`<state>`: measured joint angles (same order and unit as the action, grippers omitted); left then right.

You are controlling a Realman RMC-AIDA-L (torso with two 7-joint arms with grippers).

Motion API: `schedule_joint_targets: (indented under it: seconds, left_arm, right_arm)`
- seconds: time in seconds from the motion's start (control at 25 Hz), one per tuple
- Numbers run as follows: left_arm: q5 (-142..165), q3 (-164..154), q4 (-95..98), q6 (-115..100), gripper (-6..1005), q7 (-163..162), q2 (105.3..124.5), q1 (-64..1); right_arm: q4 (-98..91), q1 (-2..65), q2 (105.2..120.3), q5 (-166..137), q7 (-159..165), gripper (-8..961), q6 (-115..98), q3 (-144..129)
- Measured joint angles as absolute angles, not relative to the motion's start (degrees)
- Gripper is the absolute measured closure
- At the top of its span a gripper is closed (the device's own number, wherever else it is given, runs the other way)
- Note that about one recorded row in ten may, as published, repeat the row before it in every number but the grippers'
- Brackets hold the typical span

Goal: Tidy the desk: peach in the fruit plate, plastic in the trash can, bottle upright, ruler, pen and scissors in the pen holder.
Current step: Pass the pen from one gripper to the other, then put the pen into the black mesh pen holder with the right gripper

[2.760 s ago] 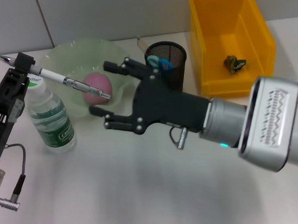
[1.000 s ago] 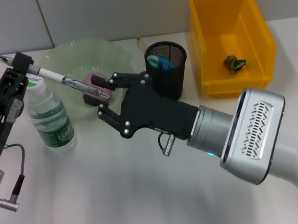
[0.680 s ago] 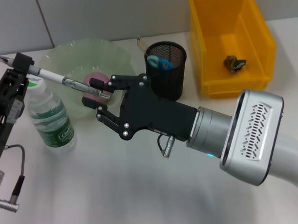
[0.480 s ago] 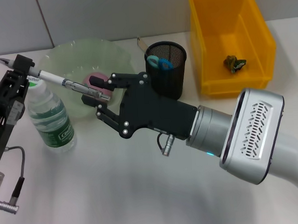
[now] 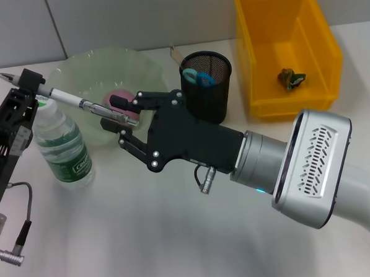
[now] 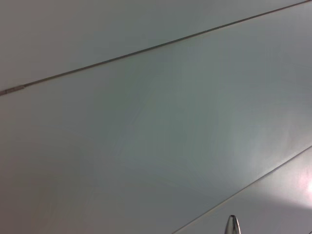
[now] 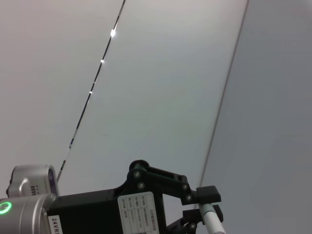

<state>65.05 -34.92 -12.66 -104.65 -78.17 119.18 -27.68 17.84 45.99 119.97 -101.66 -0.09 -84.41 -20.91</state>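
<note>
My right gripper has its fingers open around the clip end of the pen, above the plate holding the peach. My left gripper, at nine o'clock, clamps the pen's other end above the upright bottle. The holder sits at one o'clock with the scissors in it; the yellow bin is beyond at two o'clock.
</note>
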Motion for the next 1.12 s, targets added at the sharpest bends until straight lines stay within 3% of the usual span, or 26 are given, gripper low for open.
schedule_joint_targets:
  seconds: [0.2,0.48,0.88,1.12]
  left_arm:
    - [65.04,-34.97,-12.62,-104.68,855,-78.46,119.18,-27.68]
    - [65.08,-35.12,-12.36,-104.68,854,-78.84,119.18,-27.67]
    - [65.29,-35.26,-11.83,-104.93,854,-79.37,119.18,-27.35]
    - [65.29,-35.26,-11.78,-104.94,718,-79.4,119.14,-27.33]
  right_arm:
    - [17.84,46.04,119.96,-101.73,-0.09,683,-84.34,-20.84]
    - [17.84,46.05,119.97,-101.79,0.11,801,-84.43,-20.78]
    - [17.82,45.83,119.95,-101.81,0.03,827,-84.69,-20.18]
    - [17.83,45.79,119.96,-102.26,0.01,825,-84.73,-20.18]
